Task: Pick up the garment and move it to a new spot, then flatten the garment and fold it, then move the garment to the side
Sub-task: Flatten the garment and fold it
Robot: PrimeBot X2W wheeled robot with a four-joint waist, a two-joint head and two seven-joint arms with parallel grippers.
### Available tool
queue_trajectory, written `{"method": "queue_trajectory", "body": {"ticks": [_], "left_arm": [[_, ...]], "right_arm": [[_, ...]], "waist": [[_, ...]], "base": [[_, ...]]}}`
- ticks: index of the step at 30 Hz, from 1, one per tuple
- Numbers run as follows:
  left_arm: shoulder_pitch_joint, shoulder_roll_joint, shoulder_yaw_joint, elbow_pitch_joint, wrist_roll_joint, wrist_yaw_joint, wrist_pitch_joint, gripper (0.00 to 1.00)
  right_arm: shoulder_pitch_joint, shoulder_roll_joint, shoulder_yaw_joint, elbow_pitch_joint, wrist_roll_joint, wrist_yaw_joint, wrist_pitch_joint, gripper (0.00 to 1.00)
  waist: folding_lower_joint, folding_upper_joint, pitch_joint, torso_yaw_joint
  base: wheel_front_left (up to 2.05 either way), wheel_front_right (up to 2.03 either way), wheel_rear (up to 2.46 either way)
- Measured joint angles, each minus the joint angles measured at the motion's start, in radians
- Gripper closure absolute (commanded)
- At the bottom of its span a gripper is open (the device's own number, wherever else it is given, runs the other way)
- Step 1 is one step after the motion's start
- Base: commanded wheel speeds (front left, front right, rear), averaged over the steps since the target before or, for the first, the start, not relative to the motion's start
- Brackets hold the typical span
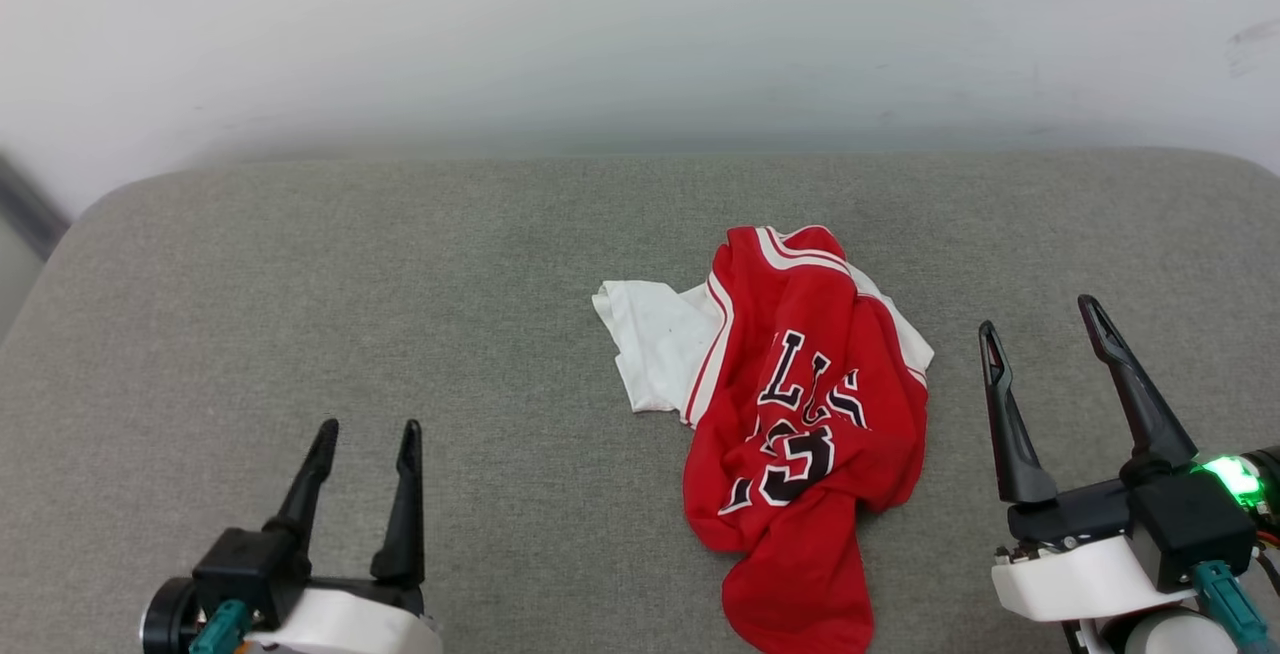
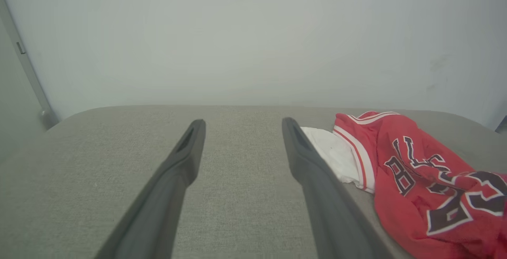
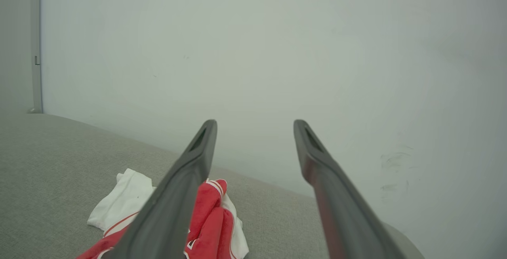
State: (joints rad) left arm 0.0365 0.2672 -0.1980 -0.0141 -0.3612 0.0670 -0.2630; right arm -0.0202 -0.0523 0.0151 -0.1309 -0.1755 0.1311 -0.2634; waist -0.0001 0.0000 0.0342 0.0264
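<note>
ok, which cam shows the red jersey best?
Head view: nearly all of the crumpled red jersey shirt shows, unobstructed. Left wrist view crops its lower part; right wrist view has a gripper finger across it.

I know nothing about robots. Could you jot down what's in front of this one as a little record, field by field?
Surface: grey fabric cushion, pale wall behind
Garment: red jersey, crumpled, right of centre, white sleeve sticking out to its left
Left gripper: open, empty, well clear of the jersey
Right gripper: open, empty, near the jersey, not touching
Progress: jersey not yet picked up
</note>
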Motion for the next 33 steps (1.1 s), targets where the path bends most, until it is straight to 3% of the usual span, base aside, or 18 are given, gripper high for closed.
{"method": "queue_trajectory", "body": {"ticks": [4,11,16,20,26,30,33], "left_arm": [[0.033,-0.057,0.042,0.019,0.042,-0.059,0.0,0.0],[0.018,-0.099,0.094,0.07,0.081,-0.136,0.0,0.0],[-0.042,-0.052,0.018,0.156,0.076,-0.177,0.077,0.0],[-0.167,-0.025,-0.035,0.162,0.016,-0.19,0.258,0.0],[-0.382,0.046,-0.169,0.171,-0.185,-0.196,0.615,0.0],[-0.538,0.118,-0.237,0.198,-0.207,-0.196,0.773,0.0],[-0.635,0.124,-0.254,0.237,-0.235,-0.196,0.86,0.0]], "right_arm": [[0.001,0.0,0.001,0.001,0.008,0.0,0.0,0.0],[-0.001,0.0,0.014,0.001,0.008,0.0,0.0,0.0],[-0.003,0.0,0.022,-0.002,0.008,0.0,0.0,0.0],[-0.019,0.001,0.027,-0.008,0.009,0.0,0.0,0.0],[-0.051,0.001,0.054,-0.008,0.019,0.0,0.0,0.0],[-0.072,0.001,0.065,-0.011,0.035,0.0,0.0,0.0],[-0.085,0.001,0.069,-0.012,0.046,0.0,0.0,0.0]], "waist": [[0.0,0.0,-0.001,-0.004],[0.0,0.0,0.012,-0.018],[0.0001,0.0,0.036,-0.034],[0.0,0.0,0.072,-0.044],[0.0001,0.0,0.135,-0.068],[0.0002,0.0,0.178,-0.087],[0.0002,0.0,0.208,-0.103]], "base": [[0.0,0.0,0.0],[0.0,0.0,0.0],[0.0,0.0,0.0],[0.0,0.0,0.0],[0.0,0.0,0.0],[0.0,0.0,0.0],[0.0,0.0,0.0]]}}
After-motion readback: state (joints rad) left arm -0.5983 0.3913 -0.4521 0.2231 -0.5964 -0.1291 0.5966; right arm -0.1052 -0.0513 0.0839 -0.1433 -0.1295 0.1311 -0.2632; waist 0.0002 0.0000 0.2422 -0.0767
